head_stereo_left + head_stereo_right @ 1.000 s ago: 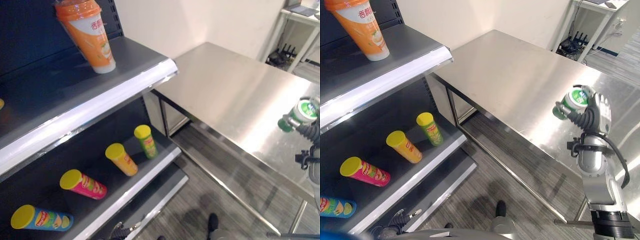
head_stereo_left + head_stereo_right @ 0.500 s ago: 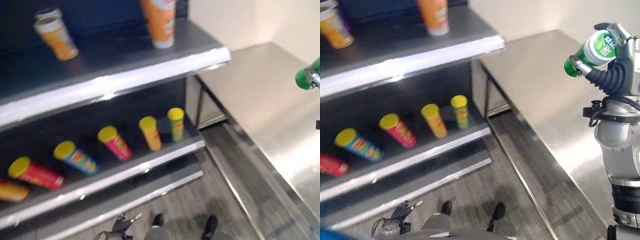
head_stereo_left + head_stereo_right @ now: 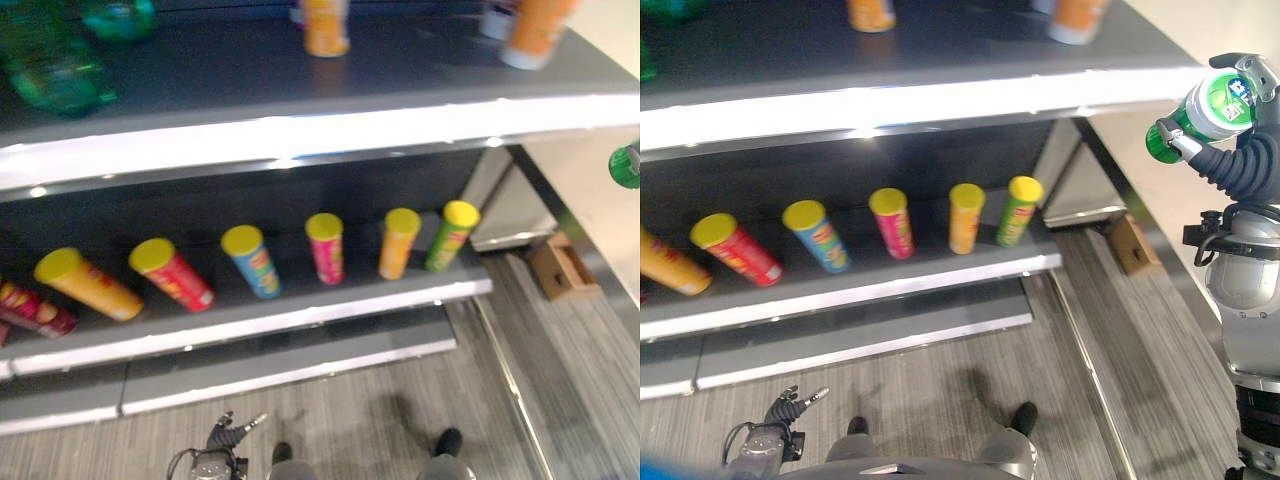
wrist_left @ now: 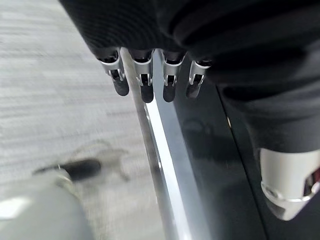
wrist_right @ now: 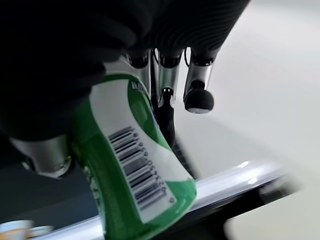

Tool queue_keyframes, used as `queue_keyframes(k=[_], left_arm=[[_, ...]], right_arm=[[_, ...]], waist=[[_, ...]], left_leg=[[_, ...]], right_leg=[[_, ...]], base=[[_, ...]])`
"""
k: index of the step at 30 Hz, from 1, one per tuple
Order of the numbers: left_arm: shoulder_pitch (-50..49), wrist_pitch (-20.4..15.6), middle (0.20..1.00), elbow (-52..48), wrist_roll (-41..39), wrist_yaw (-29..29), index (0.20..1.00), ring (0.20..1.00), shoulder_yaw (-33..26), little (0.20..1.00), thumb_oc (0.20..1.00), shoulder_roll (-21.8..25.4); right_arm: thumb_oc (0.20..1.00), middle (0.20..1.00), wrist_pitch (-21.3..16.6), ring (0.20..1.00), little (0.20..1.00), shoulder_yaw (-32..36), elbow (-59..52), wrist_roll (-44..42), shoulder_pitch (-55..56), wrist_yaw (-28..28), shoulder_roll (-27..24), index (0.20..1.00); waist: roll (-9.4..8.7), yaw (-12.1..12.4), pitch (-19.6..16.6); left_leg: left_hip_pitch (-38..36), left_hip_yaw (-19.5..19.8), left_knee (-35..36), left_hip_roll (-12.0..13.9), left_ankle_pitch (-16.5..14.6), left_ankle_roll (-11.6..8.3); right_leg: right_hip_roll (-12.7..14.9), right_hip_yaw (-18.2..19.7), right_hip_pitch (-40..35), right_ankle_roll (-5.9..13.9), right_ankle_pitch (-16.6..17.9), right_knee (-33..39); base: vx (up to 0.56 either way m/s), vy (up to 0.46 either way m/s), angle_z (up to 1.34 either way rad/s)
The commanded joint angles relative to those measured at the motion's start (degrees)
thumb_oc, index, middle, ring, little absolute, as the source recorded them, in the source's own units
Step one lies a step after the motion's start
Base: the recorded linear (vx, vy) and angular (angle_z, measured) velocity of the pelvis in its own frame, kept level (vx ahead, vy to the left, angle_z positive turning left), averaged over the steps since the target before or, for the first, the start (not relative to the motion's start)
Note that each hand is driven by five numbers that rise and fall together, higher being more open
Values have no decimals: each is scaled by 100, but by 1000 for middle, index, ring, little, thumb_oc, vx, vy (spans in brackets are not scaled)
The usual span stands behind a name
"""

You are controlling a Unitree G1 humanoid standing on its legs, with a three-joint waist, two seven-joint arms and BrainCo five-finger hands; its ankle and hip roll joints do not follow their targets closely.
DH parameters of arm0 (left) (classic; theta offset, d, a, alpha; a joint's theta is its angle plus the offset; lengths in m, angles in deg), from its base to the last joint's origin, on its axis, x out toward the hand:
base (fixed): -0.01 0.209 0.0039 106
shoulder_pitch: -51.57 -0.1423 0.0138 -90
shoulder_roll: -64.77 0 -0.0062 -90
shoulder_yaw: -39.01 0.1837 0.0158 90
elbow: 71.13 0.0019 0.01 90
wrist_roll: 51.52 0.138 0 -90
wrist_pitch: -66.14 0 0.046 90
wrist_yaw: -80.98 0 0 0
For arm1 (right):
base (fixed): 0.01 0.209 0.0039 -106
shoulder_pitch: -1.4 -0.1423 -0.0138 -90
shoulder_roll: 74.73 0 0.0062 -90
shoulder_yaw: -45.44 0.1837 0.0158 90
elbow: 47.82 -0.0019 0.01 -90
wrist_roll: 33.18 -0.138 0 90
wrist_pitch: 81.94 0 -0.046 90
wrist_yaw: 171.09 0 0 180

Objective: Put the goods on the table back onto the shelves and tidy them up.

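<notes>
The green bottle (image 3: pixel 1202 110) is off the table and up in the air, gripped in the right hand (image 3: pixel 1238 150) at the right end of the shelving. The fingers and thumb are curled round its white-and-green label, as the right wrist view shows with the barcode side (image 5: pixel 135 170) facing the camera. The bottle lies tilted, not upright: its long axis runs across the hand, with the green bottom end pointing toward the shelves and the other end toward the robot's right. The upper shelf (image 3: pixel 940 100) lies to the left of the held bottle and at about the same height, its bright front edge close beside the bottom end. Orange cups (image 3: pixel 1077 18) stand near that end of the shelf, and green bottles (image 3: pixel 60 70) sit far along it at the left. On the lower shelf (image 3: pixel 870 290) a row of yellow-lidded tubes (image 3: pixel 962 215) stands upright. The left hand (image 4: pixel 150 80) hangs low with straight, empty fingers beside a shelf edge, so the right hand is the one placed for the move, which would likely need the bottle turned upright before setting down
</notes>
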State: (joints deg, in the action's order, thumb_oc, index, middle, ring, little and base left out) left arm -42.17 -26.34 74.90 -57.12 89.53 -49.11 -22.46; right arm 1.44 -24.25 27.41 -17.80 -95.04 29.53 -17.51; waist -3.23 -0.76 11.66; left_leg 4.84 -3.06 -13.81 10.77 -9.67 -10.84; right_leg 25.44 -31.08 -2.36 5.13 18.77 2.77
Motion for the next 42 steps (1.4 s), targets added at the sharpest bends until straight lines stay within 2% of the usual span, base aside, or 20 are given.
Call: queue_keyframes(k=[1,2,3,4,5,6,7,9,11,12,13,14,15,24,25,31,36,42], left_arm=[[-131,-61,1000,26,266,72,1000,1000,-21,1000,1000,5],[-125,-64,1000,31,268,71,1000,1000,-26,1000,1000,11],[-117,-51,1000,100,296,62,1000,1000,-71,1000,1000,94],[-94,-42,1000,155,322,76,1000,1000,-90,1000,1000,142],[-86,-45,1000,161,323,76,1000,1000,-96,1000,1000,145],[-7,-38,1000,190,316,65,1000,1000,-100,1000,1000,214],[25,-38,1000,171,307,51,1000,1000,-76,1000,1000,251],[154,-59,1000,180,323,30,1000,1000,17,1000,1000,310],[231,-81,1000,210,352,-4,1000,1000,93,1000,1000,332],[231,-81,1000,210,352,-4,1000,1000,93,1000,1000,332],[274,-77,1000,173,304,-9,1000,1000,97,1000,1000,325],[285,-83,1000,194,284,15,1000,1000,99,1000,1000,313],[266,-113,1000,205,281,10,1000,1000,135,1000,1000,281],[171,-83,1000,267,253,-24,1000,1000,259,1000,1000,201],[117,-71,1000,358,278,-35,1000,1000,313,1000,1000,226],[8,-63,1000,464,200,-86,1000,1000,314,1000,1000,298],[-78,-40,1000,609,154,-90,1000,1000,232,1000,1000,309],[-186,-39,1000,683,128,-73,1000,1000,167,1000,1000,260]], right_arm=[[200,200,126,200,200,215,11,64,-303,192,-363,200],[200,200,126,200,200,209,18,64,-313,196,-360,200],[200,200,172,200,200,175,74,54,-350,177,-344,200],[200,200,187,200,200,162,102,37,-372,166,-335,200],[200,200,187,200,200,157,106,36,-384,166,-333,200],[200,200,205,200,200,195,182,33,-381,141,-413,200],[200,200,194,200,200,248,187,-1,-347,134,-450,200],[200,200,109,200,200,398,147,-70,-287,187,-523,200],[200,200,16,200,200,508,127,-118,-177,183,-601,200],[200,200,16,200,200,508,127,-118,-177,183,-601,200],[200,200,12,200,200,573,128,-190,-160,117,-705,200],[200,200,-21,200,200,580,128,-274,-204,135,-735,200],[200,200,-92,200,200,527,144,-411,-325,105,-815,200],[200,200,-367,200,200,100,280,-1254,-918,-149,-1110,200],[200,200,-480,200,200,-180,475,-1731,-1278,-255,-1229,200],[200,200,-586,200,200,-1081,1491,-2800,-2044,-652,-1532,200],[200,200,-480,200,200,-1561,1834,-2830,-2339,-844,-1609,200],[200,200,-314,200,200,-2091,2071,-2420,-2478,-1016,-1639,200]], waist=[[208,-16,-215],[188,-18,-210],[151,-8,-164],[130,-43,-114],[121,-40,-107],[37,-187,-29],[49,-217,-19],[51,-307,-17],[-3,-387,-34],[-3,-387,-34],[-69,-448,-24],[-99,-438,-22],[-161,-374,-60],[-299,-216,-193],[-362,-131,-221],[-481,63,-209],[-488,172,-165],[-428,281,-143]], left_leg=[[-799,-569,1211,140,176,230],[-791,-569,1195,118,166,244],[-753,-499,1233,-104,108,368],[-746,-455,1231,-182,96,417],[-746,-461,1226,-190,92,423],[-611,-359,1219,-406,250,550],[-564,-282,1192,-450,273,584],[-495,-114,1178,-536,331,658],[-495,-5,1188,-631,304,687],[-495,-5,1188,-631,304,687],[-433,172,1108,-746,317,696],[-417,208,1066,-751,317,678],[-399,222,1052,-732,312,652],[-395,310,1105,-586,377,530],[-397,342,1140,-545,404,494],[-390,424,1228,-514,483,442],[-359,479,1332,-505,568,412],[-348,564,1410,-530,628,405]], right_leg=[[-24,-39,216,932,-1240,-254],[-1,-35,217,937,-1231,-252],[133,71,245,933,-1184,-349],[144,270,298,920,-1190,-474],[158,287,317,922,-1202,-501],[-135,1053,590,748,-1418,-830],[-400,1351,619,718,-1647,-930],[-944,1769,681,603,-2074,-1183],[-1340,2057,649,482,-2315,-1016],[-1340,2057,649,482,-2315,-1016],[-1515,2407,638,460,-2290,-909],[-1530,2457,608,478,-2270,-870],[-1485,2358,471,477,-2233,-649],[-1522,2029,141,459,-2206,-257],[-1523,1913,81,452,-2218,-213],[-1498,1691,17,444,-2222,-182],[-1471,1532,16,438,-2210,-161],[-1417,1358,-24,436,-2178,-133]], base=[[-30,145,25],[-61,312,11],[-51,269,2],[-51,265,8],[-104,250,42],[-82,222,42],[-59,271,39],[47,124,62],[51,34,59],[43,8,57],[40,-11,48],[55,-60,39],[39,-70,23],[61,-67,9],[60,-83,15],[26,-40,20],[4,-20,13],[19,-12,12]])
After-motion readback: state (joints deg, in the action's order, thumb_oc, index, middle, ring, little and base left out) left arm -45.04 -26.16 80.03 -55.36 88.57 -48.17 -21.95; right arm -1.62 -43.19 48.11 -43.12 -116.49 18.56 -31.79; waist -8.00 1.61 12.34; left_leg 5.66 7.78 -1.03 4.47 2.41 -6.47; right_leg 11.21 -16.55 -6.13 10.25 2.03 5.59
